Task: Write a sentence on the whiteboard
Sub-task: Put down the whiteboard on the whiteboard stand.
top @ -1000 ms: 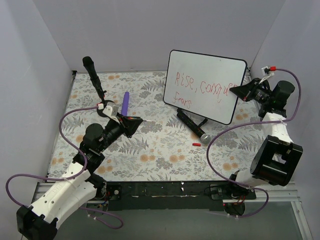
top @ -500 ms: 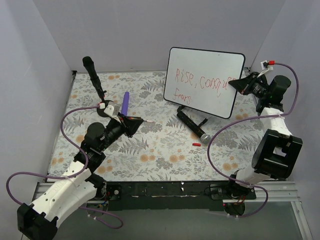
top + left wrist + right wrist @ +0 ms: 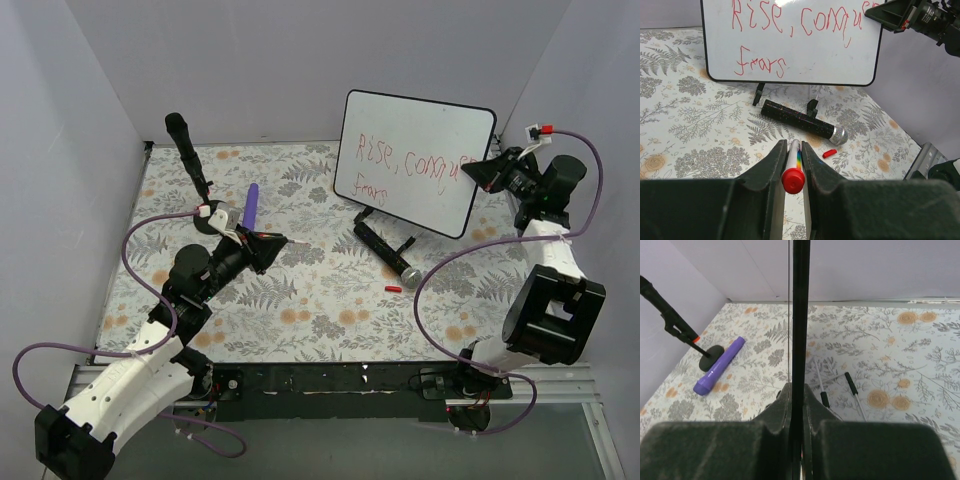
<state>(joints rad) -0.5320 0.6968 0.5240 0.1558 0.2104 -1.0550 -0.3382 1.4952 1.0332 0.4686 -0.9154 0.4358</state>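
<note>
The whiteboard [image 3: 420, 125] stands tilted at the back right, white with a thin black rim. The sentence [image 3: 400, 165] is in red marker, about "Rise, conquer" with a short word below it [image 3: 760, 62]. My right gripper [image 3: 478, 172] is shut on the board's right edge; the right wrist view shows the rim [image 3: 801, 315] edge-on between the jaws [image 3: 797, 390]. My left gripper [image 3: 283, 240] hovers over the middle of the table, shut on a white marker [image 3: 793, 177] with a red end and rainbow stripe, pointing toward the board.
A black microphone [image 3: 385, 252] with a silver head lies below the board, a small red cap [image 3: 393, 288] beside it. A black stand [image 3: 388, 218] sits under the board. A purple cylinder [image 3: 250, 205] and a tall microphone stand [image 3: 190, 160] are at the back left. Walls close in on three sides.
My right gripper has lifted the whiteboard a little and shifted it slightly right. The left arm and its marker have stayed put.
</note>
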